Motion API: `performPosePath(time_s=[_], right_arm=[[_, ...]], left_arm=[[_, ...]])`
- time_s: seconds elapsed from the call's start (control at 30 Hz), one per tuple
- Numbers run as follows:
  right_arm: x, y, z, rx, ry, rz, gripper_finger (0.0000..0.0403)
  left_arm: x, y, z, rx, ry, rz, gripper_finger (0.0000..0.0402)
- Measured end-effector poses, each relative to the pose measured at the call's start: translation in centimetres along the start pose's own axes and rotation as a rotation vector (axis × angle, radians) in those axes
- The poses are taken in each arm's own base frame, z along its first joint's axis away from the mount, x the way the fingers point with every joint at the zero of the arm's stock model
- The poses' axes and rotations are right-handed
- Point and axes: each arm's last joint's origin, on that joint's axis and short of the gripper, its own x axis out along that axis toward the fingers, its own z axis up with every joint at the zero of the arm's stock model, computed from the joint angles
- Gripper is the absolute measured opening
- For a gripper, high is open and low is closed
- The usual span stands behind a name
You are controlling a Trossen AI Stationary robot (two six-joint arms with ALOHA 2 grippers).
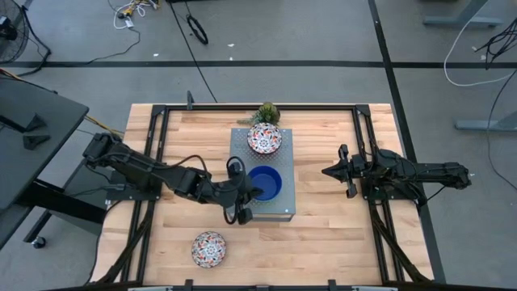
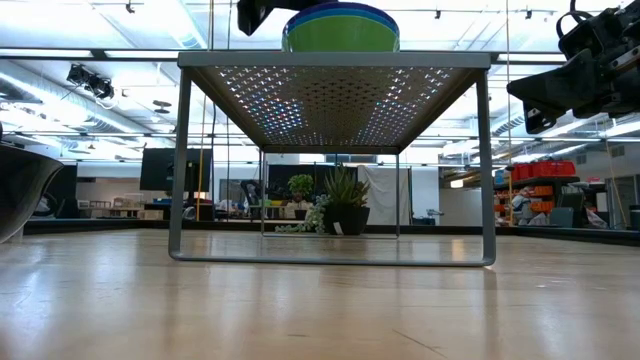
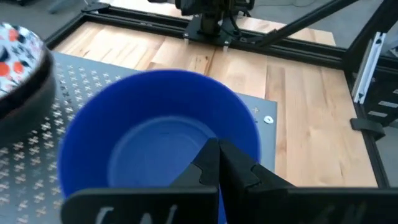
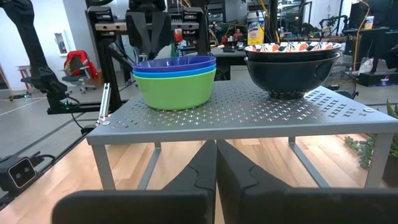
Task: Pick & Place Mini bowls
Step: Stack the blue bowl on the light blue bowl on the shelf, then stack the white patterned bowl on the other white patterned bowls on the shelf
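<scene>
Two dark, jointed arms—black cables looping along the left one.

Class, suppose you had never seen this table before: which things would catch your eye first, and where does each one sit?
First, the stack of nested bowls on the grey perforated stand at the table's middle, dark blue on top, bright green at the bottom, with the left hand at its rim. Behind it on the stand, a floral bowl sits in a dark one. Another floral bowl lies alone on the wood at the near edge.
</scene>
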Motion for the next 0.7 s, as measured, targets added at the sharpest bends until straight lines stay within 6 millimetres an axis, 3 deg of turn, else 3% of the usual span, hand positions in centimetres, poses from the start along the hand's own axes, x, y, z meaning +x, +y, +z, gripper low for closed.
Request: performPosePath(time_s=[0.37, 0.7], right_arm=[[0.0, 0.0, 0.0, 0.0, 0.0, 0.0, 0.0011], [0.0, 0.0, 0.0, 0.0, 0.0, 0.0, 0.0011]], left_arm=[[-1.7, 0.4, 1.1, 0.021, -0.041, -0.023, 0.0], [-5.0, 1.1, 2.7, 0.092, -0.076, -0.168, 0.0]])
